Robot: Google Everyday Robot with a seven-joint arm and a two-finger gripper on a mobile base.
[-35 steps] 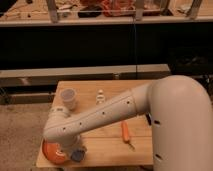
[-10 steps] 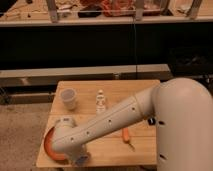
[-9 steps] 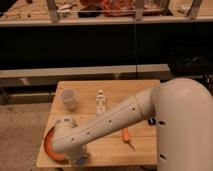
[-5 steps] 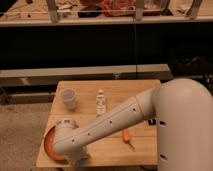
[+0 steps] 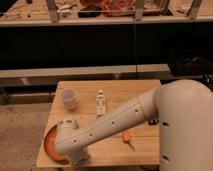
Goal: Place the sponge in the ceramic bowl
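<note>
The ceramic bowl (image 5: 49, 143), a wide shallow orange dish, sits at the front left corner of the wooden table (image 5: 140, 95). My white arm crosses the table from the right and bends down over the bowl's right side, covering much of it. The gripper (image 5: 77, 159) hangs at the bowl's near right edge, mostly hidden by the wrist. The sponge is mostly hidden, and I cannot tell whether it is in the gripper or in the bowl.
A whitish translucent cup (image 5: 68, 98) stands at the back left of the table. A small pale bottle (image 5: 100, 103) stands upright near the middle. A slim orange carrot (image 5: 127, 139) lies towards the front right. Dark shelving runs behind the table.
Since 3.5 s ago the arm's end has dropped lower and nearer over the bowl, uncovering more of the bottle. Over the last second it has hardly moved.
</note>
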